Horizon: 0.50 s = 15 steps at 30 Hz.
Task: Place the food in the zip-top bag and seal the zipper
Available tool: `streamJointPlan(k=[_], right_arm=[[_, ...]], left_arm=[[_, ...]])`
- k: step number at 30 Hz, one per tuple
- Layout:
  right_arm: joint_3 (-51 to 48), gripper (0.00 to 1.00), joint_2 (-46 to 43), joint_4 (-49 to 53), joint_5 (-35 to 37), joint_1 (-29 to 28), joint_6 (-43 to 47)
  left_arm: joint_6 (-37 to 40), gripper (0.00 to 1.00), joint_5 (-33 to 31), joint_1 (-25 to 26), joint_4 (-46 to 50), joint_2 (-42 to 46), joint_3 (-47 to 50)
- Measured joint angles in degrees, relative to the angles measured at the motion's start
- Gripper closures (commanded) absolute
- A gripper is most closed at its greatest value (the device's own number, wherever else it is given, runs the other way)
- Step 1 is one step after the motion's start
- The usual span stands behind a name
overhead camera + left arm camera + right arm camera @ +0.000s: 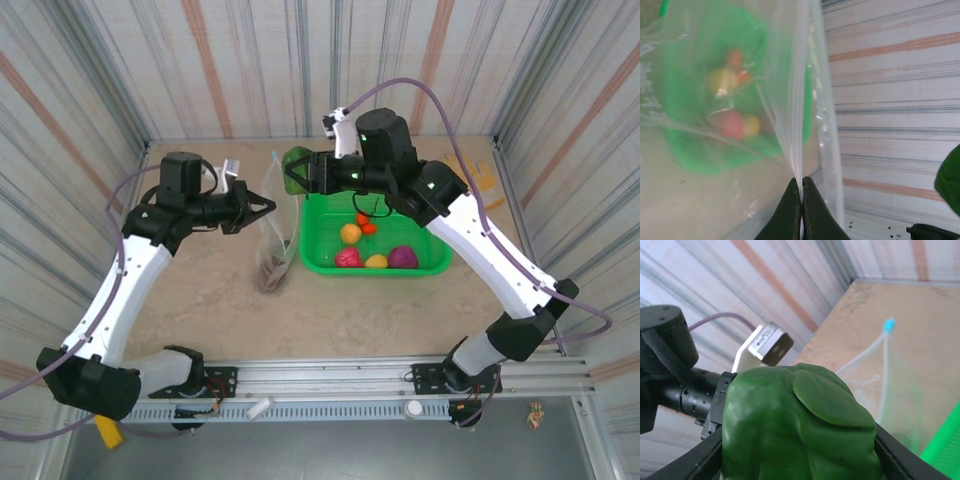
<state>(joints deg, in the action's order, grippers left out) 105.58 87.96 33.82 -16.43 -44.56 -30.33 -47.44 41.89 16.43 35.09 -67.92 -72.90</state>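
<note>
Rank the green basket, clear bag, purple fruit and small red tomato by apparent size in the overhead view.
1. green basket
2. zip-top bag, standing tall, so somewhat nearer the camera
3. purple fruit
4. red tomato

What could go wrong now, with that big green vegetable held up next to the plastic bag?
1. The left gripper pinches just one thin fold of the zip-top bag, so the plastic might slip free and the bag slump.
2. The green vegetable in the right gripper looks bulky beside the bag's narrow mouth; it may catch on the rim and fall onto the table.
</note>
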Motion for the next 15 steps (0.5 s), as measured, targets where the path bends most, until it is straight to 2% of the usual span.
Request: streamJointPlan(k=[8, 15], right_arm=[[3.98, 0.44, 7.85, 1.77, 0.26, -3.13, 0.09], [3.63, 0.44, 9.81, 5.81, 7.8, -5.2, 0.68]], left_arm=[[3.34, 1.0, 0.0, 0.09, 2.25, 0.0, -2.71], [5.51, 1.0, -1.97, -0.02, 5.55, 0.24, -2.73]])
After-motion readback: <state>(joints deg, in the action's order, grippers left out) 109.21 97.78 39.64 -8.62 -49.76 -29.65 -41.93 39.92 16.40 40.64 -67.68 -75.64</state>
